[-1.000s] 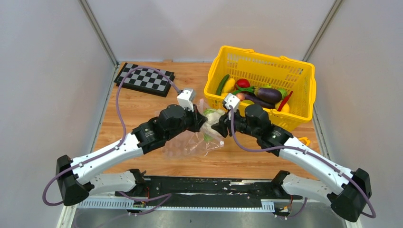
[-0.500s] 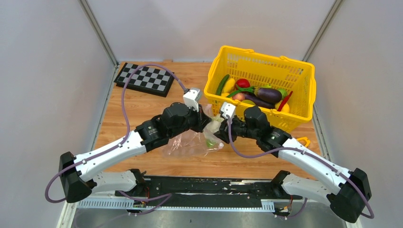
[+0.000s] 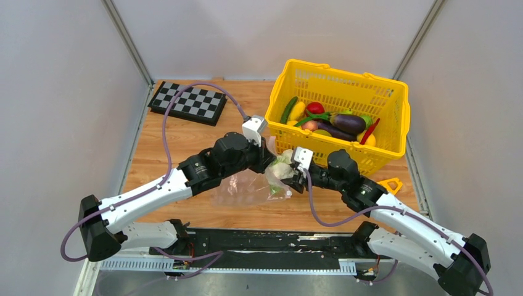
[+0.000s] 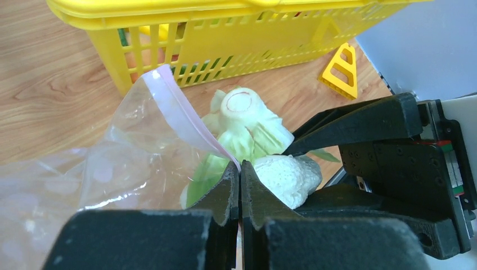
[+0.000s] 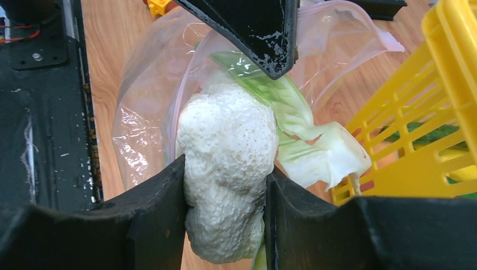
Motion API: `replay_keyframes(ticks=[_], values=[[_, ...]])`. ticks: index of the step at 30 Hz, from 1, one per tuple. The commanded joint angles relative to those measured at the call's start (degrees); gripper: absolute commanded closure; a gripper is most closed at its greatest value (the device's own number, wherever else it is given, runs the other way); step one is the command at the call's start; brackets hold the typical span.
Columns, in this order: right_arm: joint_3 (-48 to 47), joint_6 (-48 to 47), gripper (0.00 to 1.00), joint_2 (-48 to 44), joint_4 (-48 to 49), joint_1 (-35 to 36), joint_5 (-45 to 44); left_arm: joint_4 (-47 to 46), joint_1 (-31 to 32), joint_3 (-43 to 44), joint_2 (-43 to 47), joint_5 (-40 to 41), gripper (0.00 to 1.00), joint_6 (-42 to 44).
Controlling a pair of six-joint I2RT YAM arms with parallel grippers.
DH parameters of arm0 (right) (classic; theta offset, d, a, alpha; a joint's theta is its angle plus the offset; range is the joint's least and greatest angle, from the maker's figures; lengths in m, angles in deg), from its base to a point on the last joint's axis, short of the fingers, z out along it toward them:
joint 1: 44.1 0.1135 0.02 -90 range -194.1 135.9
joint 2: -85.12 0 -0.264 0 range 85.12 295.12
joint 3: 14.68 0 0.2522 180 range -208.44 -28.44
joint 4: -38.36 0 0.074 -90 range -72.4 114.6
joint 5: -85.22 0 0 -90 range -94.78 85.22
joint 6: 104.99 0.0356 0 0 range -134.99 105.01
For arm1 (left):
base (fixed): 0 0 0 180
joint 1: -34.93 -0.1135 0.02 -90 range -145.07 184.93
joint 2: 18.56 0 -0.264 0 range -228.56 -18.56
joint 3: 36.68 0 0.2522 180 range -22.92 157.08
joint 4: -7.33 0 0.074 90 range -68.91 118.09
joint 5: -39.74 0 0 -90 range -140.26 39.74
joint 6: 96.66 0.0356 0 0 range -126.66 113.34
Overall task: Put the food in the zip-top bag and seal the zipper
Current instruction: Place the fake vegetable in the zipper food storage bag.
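Two grippers, one bag-loading job.
Clamped on the zipper (image 4: pixel 180 109), the left gripper (image 4: pixel 240 174) holds the mouth of the zip-top bag (image 4: pixel 129 160) up and open (basket (image 3: pixel 345 69) just behind) so the right gripper (image 5: pixel 225 180), clasping a toy cauliflower (image 5: pixel 228 129) at the opening, can push it in.

- No lettering, label, brand name, number or sign is showing clearly enough to read in any of the three views.
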Motion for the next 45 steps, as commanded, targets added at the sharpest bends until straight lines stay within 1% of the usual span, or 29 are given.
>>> replay_keyframes(ticks=[1,4,6,11,13,16,17,19,20,22,24,27,29,32,34,37,41,45], values=[[-0.2,-3.4,0.75,-2.4,2.8,0.7,-2.3,-2.6,0.0,2.6,0.1,1.6,1.0,0.6],[2.8,-4.7,0.72,-4.7,7.6,0.8,10.4,-3.5,0.0,2.3,0.3,0.8,1.0,1.0],[3.9,-5.9,0.73,-5.0,9.8,0.8,14.5,-3.8,0.0,2.5,0.1,-0.2,1.0,1.2],[6.1,-10.8,0.75,-4.1,9.8,1.0,11.2,-4.0,0.0,2.6,-0.3,-0.6,1.0,1.0],[7.6,-12.7,0.76,-4.1,11.8,1.6,11.2,-4.6,0.0,2.7,-0.5,-1.3,1.0,0.9],[10.5,-18.8,0.8,-4.8,14.6,4.1,8.8,-4.5,0.0,3.3,-1.1,-2.4,1.0,1.1],[10.7,-19.9,0.8,-5.0,14.5,5.1,7.2,-4.2,0.0,3.4,-1.2,-2.6,1.0,1.1],[10.0,-22.9,0.79,-4.8,11.7,5.8,7.6,-4.0,0.0,3.6,-1.4,-3.4,1.0,1.2],[9.8,-23.2,0.8,-4.5,11.4,6.0,7.5,-4.3,0.0,3.5,-1.4,-3.9,1.0,1.3],[9.0,-23.2,0.84,-3.2,11.5,6.3,5.4,-4.9,0.0,3.6,-1.6,-5.2,1.0,1.3],[8.6,-23.5,0.85,-2.4,11.9,6.4,4.1,-5.1,0.0,3.7,-1.9,-7.2,1.0,1.2],[9.1,-21.9,0.84,-1.7,15.0,6.4,0.4,-5.3,0.0,3.6,-2.3,-9.7,1.0,1.0],[9.2,-18.3,0.84,-1.3,17.9,6.3,-3.6,-5.7,0.0,3.2,-1.9,-10.7,1.0,0.8],[6.9,-12.8,0.84,-0.7,18.0,5.2,-6.6,-5.7,0.0,1.6,-0.9,-9.5,1.0,0.1],[5.5,-8.0,0.84,-0.3,18.7,3.9,-7.0,-5.9,0.0,0.5,0.0,-8.0,1.0,-0.3],[1.9,0.8,0.82,2.0,17.8,1.8,-4.5,-6.2,0.0,-0.3,0.5,-7.9,1.0,-0.4],[-4.9,11.8,0.85,7.4,13.4,0.2,-9.9,-6.4,0.1,-0.5,0.8,-8.6,1.0,-0.9],[-8.2,22.9,0.84,11.5,13.1,-1.8,-8.9,-7.6,0.0,-1.5,2.2,-6.5,1.0,-2.0]])
